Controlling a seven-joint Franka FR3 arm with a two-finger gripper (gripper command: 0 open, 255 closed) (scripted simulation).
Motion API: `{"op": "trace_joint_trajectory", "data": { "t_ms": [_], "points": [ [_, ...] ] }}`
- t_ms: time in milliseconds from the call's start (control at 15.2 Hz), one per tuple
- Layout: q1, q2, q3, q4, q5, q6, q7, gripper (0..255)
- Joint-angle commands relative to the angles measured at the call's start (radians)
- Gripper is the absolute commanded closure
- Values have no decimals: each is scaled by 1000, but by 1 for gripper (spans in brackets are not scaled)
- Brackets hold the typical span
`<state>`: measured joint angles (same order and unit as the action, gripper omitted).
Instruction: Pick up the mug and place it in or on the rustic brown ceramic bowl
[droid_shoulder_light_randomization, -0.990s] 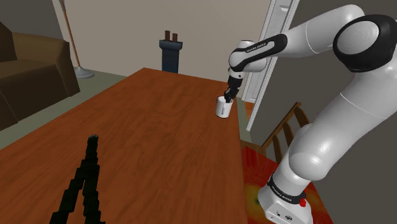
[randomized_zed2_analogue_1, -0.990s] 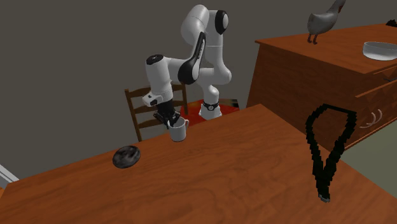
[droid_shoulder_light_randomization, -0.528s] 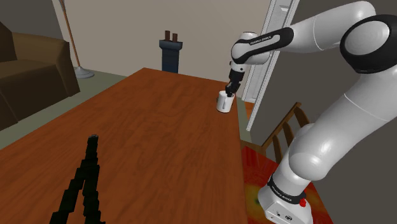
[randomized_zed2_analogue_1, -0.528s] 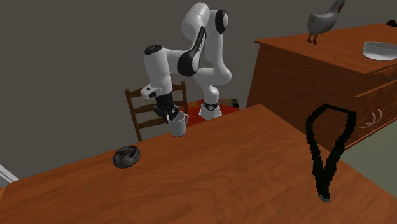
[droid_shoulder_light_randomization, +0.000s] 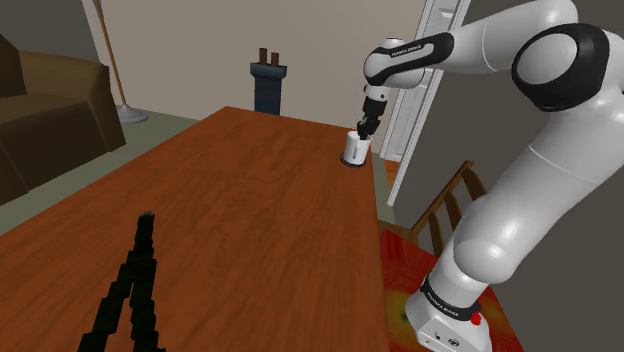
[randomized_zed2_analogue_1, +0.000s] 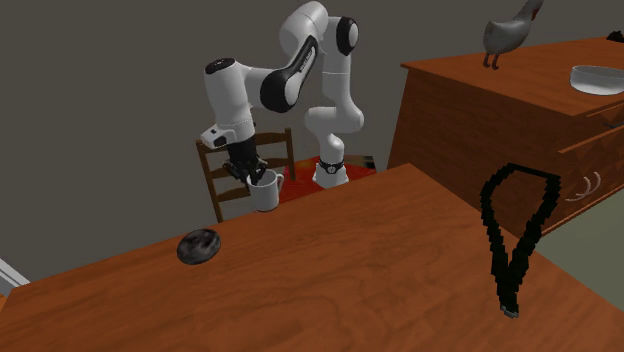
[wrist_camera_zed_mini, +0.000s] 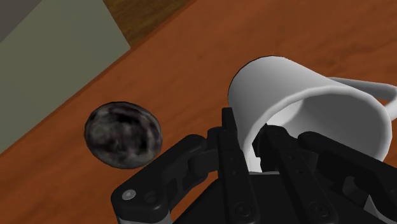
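A white mug (droid_shoulder_light_randomization: 356, 149) (randomized_zed2_analogue_1: 265, 191) (wrist_camera_zed_mini: 305, 108) hangs above the brown wooden table (droid_shoulder_light_randomization: 240, 210), lifted clear of it. My black gripper (droid_shoulder_light_randomization: 364, 128) (randomized_zed2_analogue_1: 252, 177) (wrist_camera_zed_mini: 254, 153) is shut on the mug's rim, one finger inside and one outside. In the wrist view the handle sticks out on the side away from the bowl. The bowl (randomized_zed2_analogue_1: 198, 246) (wrist_camera_zed_mini: 123, 134) is small, dark and mottled; it sits on the table to the second exterior view's left of the mug, a short way off.
A black looped strap stands on the table (randomized_zed2_analogue_1: 515, 240) (droid_shoulder_light_randomization: 130, 295). A wooden chair (randomized_zed2_analogue_1: 225, 175) (droid_shoulder_light_randomization: 450, 205) is beside the table edge near the arm's stand. A brown dresser (randomized_zed2_analogue_1: 500, 110) with a grey bird figure and a tray is beyond.
The arm has carried the mug up and toward the second exterior view's left, closer to the bowl. The grip stays the same.
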<state>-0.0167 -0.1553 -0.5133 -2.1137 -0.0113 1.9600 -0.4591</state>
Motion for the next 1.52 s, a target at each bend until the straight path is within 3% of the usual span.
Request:
{"op": "trace_joint_trajectory", "data": {
  "t_ms": [0,462,924,1452],
  "points": [
    [-7,70,-28,78,34,-18,-53,255],
    [-93,360,-93,409,195,-120,-241,255],
    [-295,691,-76,876,357,-308,-357,255],
    [-285,699,-70,793,363,-220,-370,255]
  ]
}}
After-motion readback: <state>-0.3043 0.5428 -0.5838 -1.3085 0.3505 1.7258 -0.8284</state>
